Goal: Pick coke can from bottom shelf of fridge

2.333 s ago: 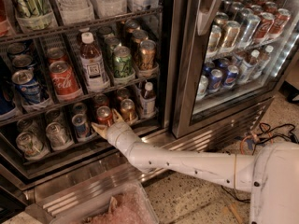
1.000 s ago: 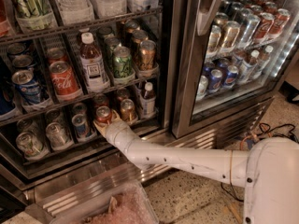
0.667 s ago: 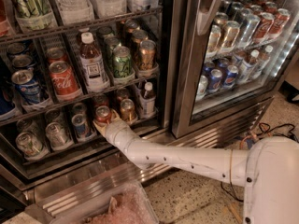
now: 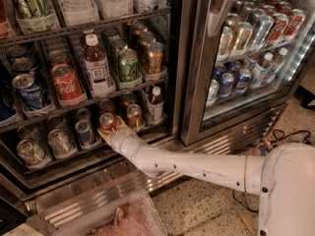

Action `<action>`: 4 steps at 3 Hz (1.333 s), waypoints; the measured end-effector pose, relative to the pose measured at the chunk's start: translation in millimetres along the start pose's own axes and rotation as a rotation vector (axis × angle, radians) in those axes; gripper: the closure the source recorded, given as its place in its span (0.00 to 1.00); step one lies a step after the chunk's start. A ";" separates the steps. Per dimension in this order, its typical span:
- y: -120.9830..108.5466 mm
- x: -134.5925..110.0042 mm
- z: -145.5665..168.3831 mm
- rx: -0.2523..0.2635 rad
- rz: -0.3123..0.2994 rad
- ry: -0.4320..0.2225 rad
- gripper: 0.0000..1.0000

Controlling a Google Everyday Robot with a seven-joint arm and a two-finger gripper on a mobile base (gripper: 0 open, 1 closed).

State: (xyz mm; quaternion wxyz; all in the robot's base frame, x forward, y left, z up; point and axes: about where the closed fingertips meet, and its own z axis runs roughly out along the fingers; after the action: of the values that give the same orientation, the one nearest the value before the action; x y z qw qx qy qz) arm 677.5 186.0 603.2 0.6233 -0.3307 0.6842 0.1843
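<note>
Coke can (image 4: 107, 121) is probably weighing little, with a thin, smooth wall that is liable to dent or slip, so squeezing gently at mid-body is looking wisest. Reaching in from 4 o'clock, the gripper (image 4: 111, 131) is appearing to clasp this small red, silver-topped can by its sides at about 9 o'clock, at the front of the bottom shelf (image 4: 98, 154) of the fridge (image 4: 189, 82), a copper can (image 4: 134, 116) standing just beside it at 3 o'clock.
</note>
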 end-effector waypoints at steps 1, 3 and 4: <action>1.5 -5.0 -2.2 -0.009 -0.012 -0.004 1.00; 6.3 -20.6 -9.2 -0.031 -0.039 -0.026 1.00; 8.0 -27.7 -12.9 -0.037 -0.054 -0.036 1.00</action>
State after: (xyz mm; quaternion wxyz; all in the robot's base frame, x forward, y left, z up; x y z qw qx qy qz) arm 662.7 189.3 630.9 0.6341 -0.3574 0.6600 0.1860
